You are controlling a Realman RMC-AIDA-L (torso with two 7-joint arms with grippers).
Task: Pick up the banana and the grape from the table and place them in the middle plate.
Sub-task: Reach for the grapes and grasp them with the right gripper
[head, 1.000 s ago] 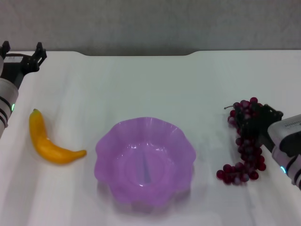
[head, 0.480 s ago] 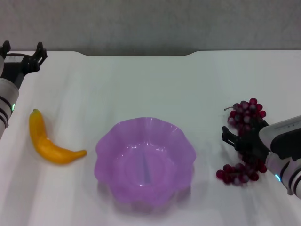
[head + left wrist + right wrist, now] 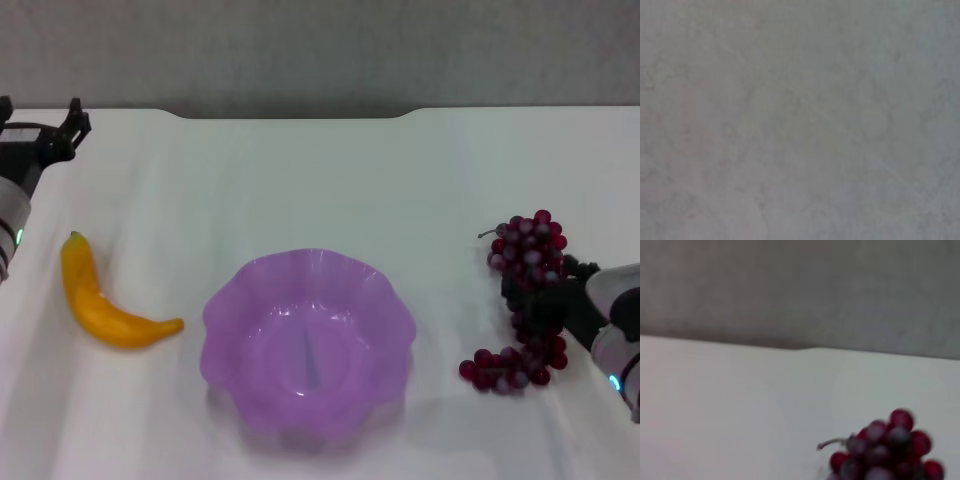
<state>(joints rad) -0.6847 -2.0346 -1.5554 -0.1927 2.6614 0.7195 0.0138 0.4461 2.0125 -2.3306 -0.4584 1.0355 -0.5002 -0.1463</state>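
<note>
The right gripper is low at the right side of the table, placed in the middle of the grape, a long bunch of dark red-purple berries. Its dark fingers are among the berries, with the top of the bunch above them and the lower berries spread below on the white surface, but I cannot tell if the fingers are closed on the bunch or only around it. In the right wrist view only the upper berries of the grape and the thin stem are visible, with the white table behind and a grey wall further back. The middle plate, a translucent purple dish with a wavy rim, stands in the centre of the table, and nothing lies in it. The banana lies on the table to the left of the plate, apart from it, with the greenish tip pointing away from the robot. The left gripper is at the far left corner of the table, well apart from the banana, and its two fingers are spread open with nothing between them. The left wrist view shows only a grey blurred surface.
</note>
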